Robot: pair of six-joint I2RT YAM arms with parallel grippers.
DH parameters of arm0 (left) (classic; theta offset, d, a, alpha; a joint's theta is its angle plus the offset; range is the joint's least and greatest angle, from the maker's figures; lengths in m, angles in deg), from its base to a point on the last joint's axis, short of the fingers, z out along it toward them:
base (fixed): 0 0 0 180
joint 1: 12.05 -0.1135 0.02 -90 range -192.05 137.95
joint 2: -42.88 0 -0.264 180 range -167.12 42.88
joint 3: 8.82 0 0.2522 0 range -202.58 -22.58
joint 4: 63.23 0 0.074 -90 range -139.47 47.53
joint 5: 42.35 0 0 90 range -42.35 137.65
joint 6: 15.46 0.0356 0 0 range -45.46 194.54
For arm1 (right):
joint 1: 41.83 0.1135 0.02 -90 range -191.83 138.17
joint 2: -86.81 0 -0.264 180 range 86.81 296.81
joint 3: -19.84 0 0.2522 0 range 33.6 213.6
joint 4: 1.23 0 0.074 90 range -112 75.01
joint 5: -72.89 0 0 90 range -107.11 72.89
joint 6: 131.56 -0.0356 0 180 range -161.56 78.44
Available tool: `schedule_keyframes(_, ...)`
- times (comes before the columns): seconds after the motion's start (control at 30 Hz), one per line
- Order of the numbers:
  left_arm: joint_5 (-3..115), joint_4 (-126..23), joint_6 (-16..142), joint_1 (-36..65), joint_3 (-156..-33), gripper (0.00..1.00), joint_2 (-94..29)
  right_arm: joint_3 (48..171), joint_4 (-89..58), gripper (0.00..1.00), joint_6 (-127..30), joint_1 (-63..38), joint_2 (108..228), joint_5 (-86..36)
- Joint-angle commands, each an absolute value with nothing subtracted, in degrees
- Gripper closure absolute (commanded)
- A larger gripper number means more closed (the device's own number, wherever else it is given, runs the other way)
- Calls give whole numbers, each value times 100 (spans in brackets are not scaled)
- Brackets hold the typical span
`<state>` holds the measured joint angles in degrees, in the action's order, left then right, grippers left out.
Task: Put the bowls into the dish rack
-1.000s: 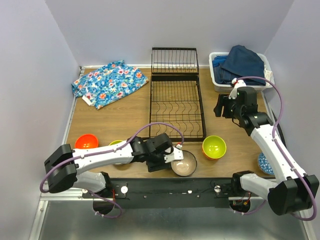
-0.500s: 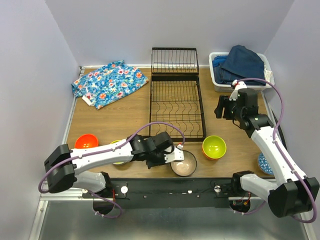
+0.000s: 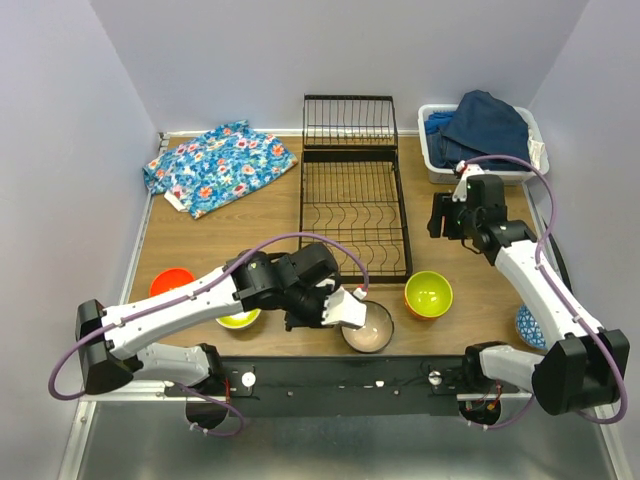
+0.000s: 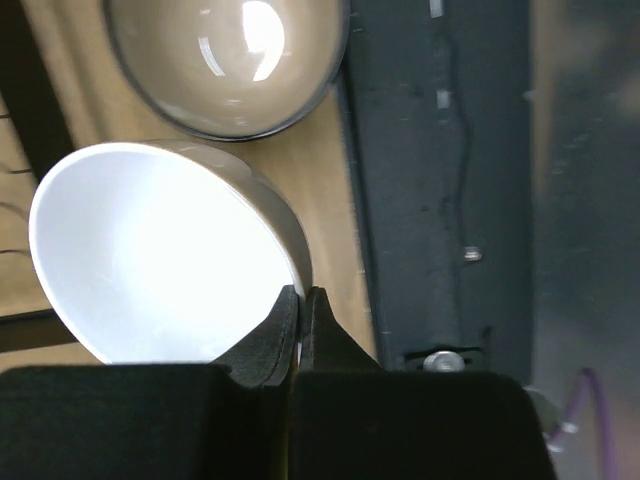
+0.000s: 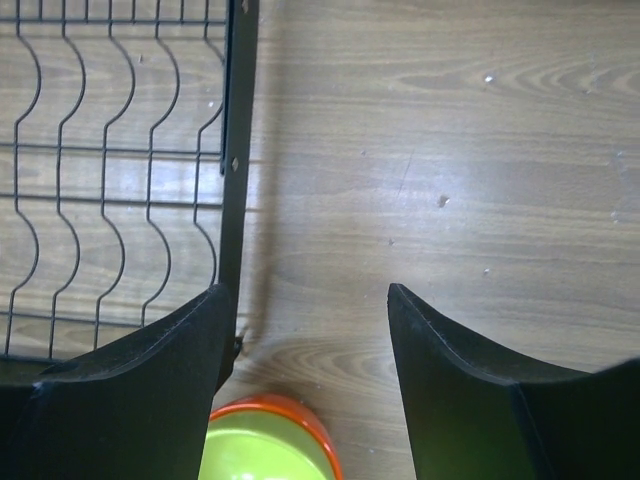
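Note:
My left gripper (image 3: 338, 306) (image 4: 300, 296) is shut on the rim of a white bowl (image 3: 350, 308) (image 4: 150, 250), which hangs tilted just above and left of a beige bowl (image 3: 370, 328) (image 4: 228, 60) at the table's near edge. The black wire dish rack (image 3: 352, 205) (image 5: 120, 150) lies at mid-table with no bowl in it. My right gripper (image 3: 440, 215) (image 5: 310, 300) hovers open beside the rack's right edge, above an orange bowl with a lime inside (image 3: 428, 294) (image 5: 262, 448). A red-orange bowl (image 3: 172, 283), a yellow-green bowl (image 3: 240, 319) and a blue-white patterned bowl (image 3: 528, 328) sit along the near side.
A floral cloth (image 3: 220, 165) lies at the back left. A white bin of blue clothes (image 3: 482, 135) stands at the back right. The black mounting rail (image 3: 340, 375) runs along the near edge, close under the held bowl.
My left gripper has shut on the white bowl's rim and lifted it, tilted, off the table beside the beige bowl. The left arm has risen. The right arm has shifted only slightly.

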<state>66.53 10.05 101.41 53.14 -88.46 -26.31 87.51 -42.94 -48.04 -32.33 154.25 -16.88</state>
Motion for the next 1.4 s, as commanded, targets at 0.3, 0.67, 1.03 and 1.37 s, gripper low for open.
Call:
schedule_keyframes(0.3, 6267, -1255, 10207, 3745, -10562, 100, -4175, 9688, -4479, 14, -5579, -4164, 16055, -1605)
schedule_keyframes(0.67, 8163, -3253, 7615, 2875, -11129, 100, -5248, 9662, -4400, 16, -5782, -4675, 16398, -2054)
schedule_keyframes(1.03, 9432, -9578, 2516, 2363, -9701, 100, -6275, 9653, -4470, 17, -5615, -4798, 16653, -2028)
schedule_keyframes(1.37, 9143, -10115, 1821, 2293, -10440, 100, -7356, 9644, -4497, 17, -5483, -4825, 16838, -1984)
